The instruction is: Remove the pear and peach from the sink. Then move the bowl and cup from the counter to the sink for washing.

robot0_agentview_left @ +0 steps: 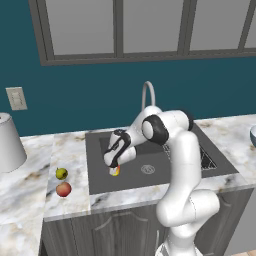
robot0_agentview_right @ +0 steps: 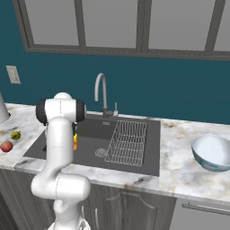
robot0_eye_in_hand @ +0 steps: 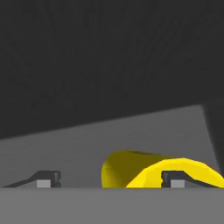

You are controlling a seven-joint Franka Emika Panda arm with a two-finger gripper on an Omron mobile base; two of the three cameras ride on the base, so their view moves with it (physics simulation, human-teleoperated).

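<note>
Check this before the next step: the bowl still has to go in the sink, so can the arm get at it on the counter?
Probably yes: the bowl sits alone on open counter, and the gripper is open, though down in the sink.

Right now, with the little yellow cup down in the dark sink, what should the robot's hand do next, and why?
Probably lift straight up and away. The hand is open, its fingertips spread around the small bright yellow cup low in the dark grey sink, so the cup looks delivered. The wide pale bluish-white bowl still waits on the white marble counter.
</note>
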